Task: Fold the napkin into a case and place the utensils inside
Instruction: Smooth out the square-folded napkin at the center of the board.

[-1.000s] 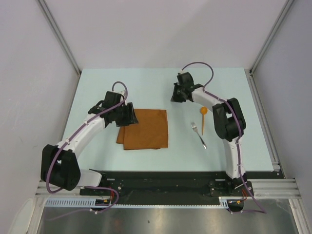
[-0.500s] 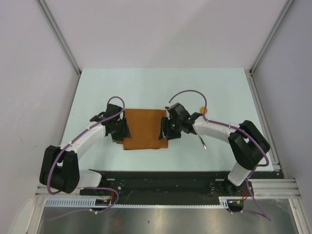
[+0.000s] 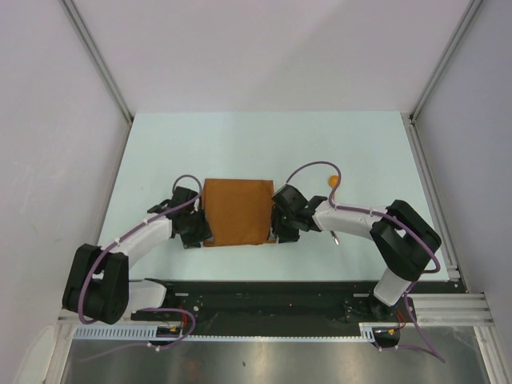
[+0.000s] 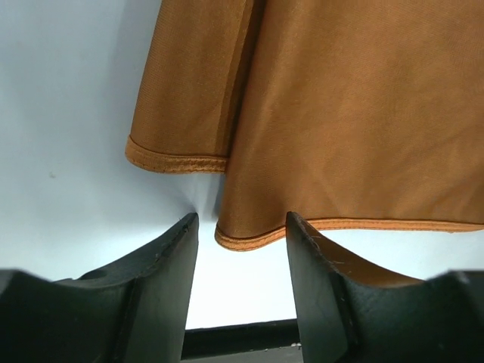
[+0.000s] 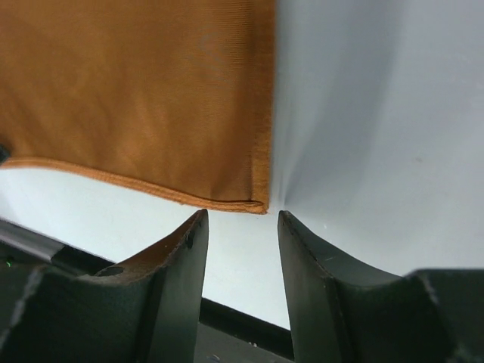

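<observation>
Both sets of jaws gape, empty: left gripper (image 4: 240, 227) at the napkin's (image 3: 234, 212) near-left corner (two layers show), right gripper (image 5: 240, 219) at its near-right corner.

— From where is the table (image 3: 264, 144) viewed overhead?
— From high behind its near edge, facing down and forward, from afar; the whole napkin (image 3: 235, 211) is taken in.
— And the wrist views?
— Each is aimed past its own gripper, very close. The near-left corner is framed beyond the left gripper (image 4: 242, 219), the near-right beyond the right gripper (image 5: 240, 214). Both corners are shared overhead.
</observation>
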Robot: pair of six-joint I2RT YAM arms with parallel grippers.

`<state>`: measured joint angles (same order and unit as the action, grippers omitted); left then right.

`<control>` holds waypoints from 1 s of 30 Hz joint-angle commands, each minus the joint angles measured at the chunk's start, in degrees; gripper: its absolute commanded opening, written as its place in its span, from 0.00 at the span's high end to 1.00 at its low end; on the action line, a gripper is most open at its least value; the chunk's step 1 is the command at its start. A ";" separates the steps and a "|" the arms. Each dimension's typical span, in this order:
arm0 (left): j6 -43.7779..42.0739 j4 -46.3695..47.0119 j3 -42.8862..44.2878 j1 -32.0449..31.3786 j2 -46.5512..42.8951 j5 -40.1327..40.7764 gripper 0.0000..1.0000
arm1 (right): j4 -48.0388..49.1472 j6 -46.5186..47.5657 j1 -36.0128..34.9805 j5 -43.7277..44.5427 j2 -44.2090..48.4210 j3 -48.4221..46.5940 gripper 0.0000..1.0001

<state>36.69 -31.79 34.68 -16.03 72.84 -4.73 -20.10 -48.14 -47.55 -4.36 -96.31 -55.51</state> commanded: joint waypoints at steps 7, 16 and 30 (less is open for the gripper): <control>3.56 4.19 -2.95 0.48 -3.49 -0.45 0.53 | -7.23 -18.21 -1.93 12.45 -0.45 -1.97 0.54; 3.92 5.07 -4.09 0.48 -5.77 -1.07 0.61 | -13.99 -27.18 -3.43 14.02 -4.41 -7.69 0.57; 4.18 6.56 -6.29 0.56 -8.94 -0.89 0.69 | -19.45 -33.25 -4.39 15.08 -11.53 -10.59 0.66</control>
<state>39.72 -27.16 29.34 -15.97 65.54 -5.13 -37.91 -78.48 -51.16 8.51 -104.12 -66.02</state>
